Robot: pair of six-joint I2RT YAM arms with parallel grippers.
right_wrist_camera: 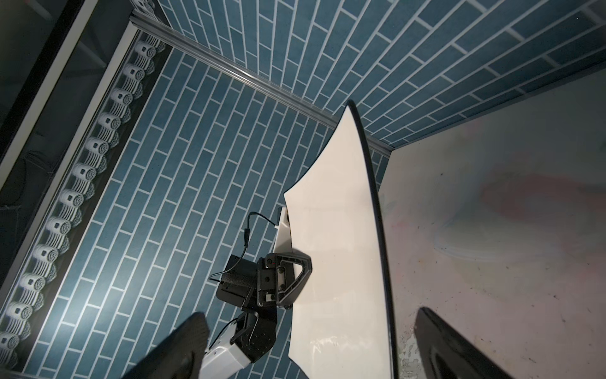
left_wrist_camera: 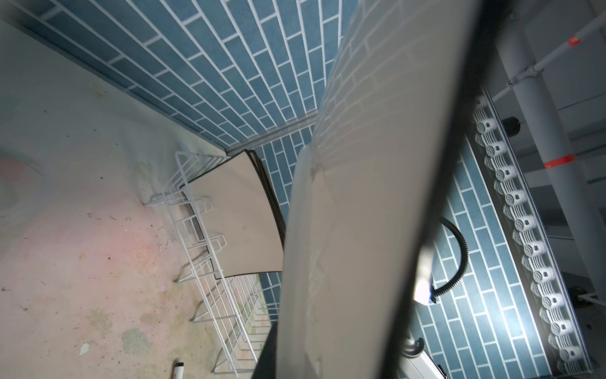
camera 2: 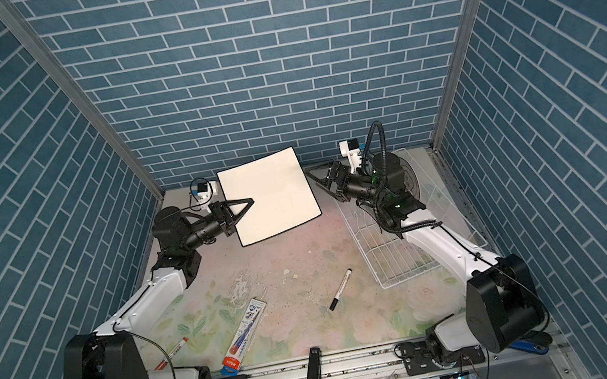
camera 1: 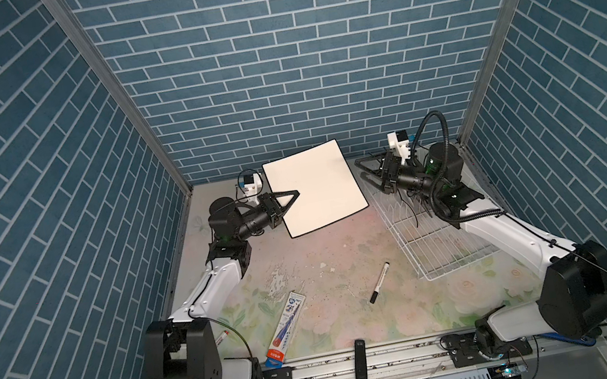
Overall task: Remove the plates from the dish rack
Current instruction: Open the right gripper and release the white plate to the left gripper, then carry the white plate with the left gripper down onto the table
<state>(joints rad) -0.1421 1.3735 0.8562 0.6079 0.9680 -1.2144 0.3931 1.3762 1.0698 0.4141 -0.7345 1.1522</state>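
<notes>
We found the left gripper (camera 1: 296, 192) clenched on the left edge of the white black-rimmed plate (camera 1: 317, 184), held aloft over the far middle of the table (camera 1: 327, 262), while the right gripper (camera 1: 359, 168), fingers spread and empty, hung just right of it above the dish rack (camera 1: 430, 250).

We list: plate (camera 1: 314, 186) wht w/ blk rim; dish rack (camera 1: 437, 249) wht wire grid; tabletop (camera 1: 327, 262) faded pink-green floral; walls (camera 1: 270, 57) blue brick.
</notes>
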